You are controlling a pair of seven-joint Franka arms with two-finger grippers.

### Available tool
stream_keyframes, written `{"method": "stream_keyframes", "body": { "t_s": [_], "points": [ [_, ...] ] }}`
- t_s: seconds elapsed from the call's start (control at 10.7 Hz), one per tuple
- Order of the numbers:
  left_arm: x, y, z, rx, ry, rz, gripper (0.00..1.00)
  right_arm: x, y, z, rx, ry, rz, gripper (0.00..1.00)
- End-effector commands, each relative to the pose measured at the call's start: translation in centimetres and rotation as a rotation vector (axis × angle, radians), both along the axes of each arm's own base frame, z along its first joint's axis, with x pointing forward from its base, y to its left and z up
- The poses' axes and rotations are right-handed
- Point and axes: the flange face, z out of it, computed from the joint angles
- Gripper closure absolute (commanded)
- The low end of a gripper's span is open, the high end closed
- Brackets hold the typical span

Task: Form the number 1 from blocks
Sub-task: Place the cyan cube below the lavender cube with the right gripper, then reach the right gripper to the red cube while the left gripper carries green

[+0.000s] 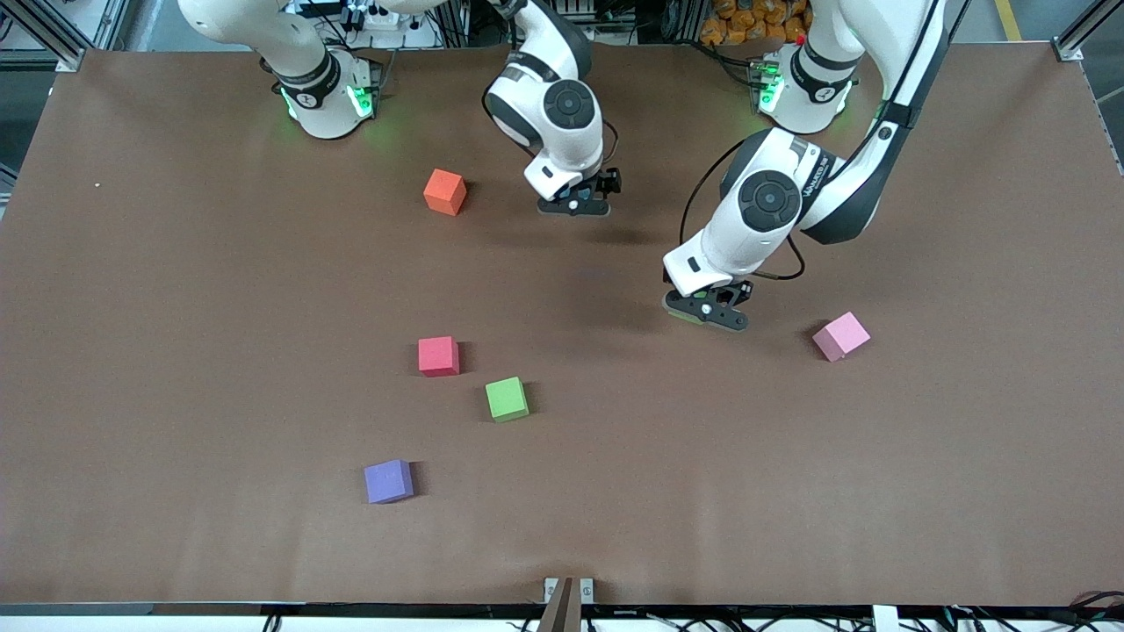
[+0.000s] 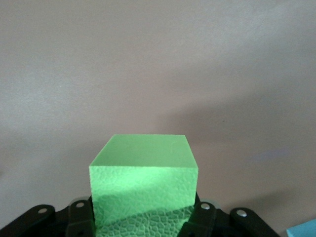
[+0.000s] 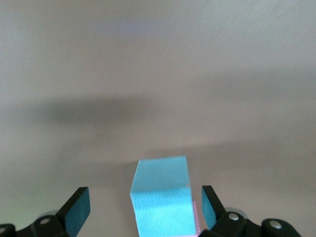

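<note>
Left wrist view shows the left gripper [image 2: 143, 222] clamped on a green block [image 2: 143, 180] above bare table [image 2: 158, 74], likely for placement, while the right gripper [image 3: 143, 207] is wide open above a light blue block [image 3: 162, 195].

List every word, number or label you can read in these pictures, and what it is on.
Left arm: one line of small lettering on its white casing, too blurred to read.
Nothing else shows any writing.
</note>
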Motion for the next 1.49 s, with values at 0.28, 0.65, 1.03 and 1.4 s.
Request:
{"method": "stream_keyframes", "body": {
  "t_s": [0.28, 0.65, 1.03, 1.4],
  "points": [
    [-2.7, -4.7, 0.9, -0.048, 0.068, 0.156, 1.00, 15.2, -11.3, 3.7, 0.031, -0.011, 0.080, 0.00],
    [-7.5, -11.0, -0.5, -0.026, 0.110, 0.234, 1.00, 22.8, -18.2, 0.3, -0.061, -0.091, 0.140, 0.00],
    [-11.4, -15.6, -4.1, -0.021, 0.122, 0.263, 1.00, 25.6, -21.0, -3.0, -0.036, -0.120, 0.319, 0.00],
    [-14.7, -18.7, -7.6, -0.021, 0.129, 0.303, 1.00, 25.7, -21.2, -3.4, -0.037, -0.122, 0.363, 0.00]
  ]
}}
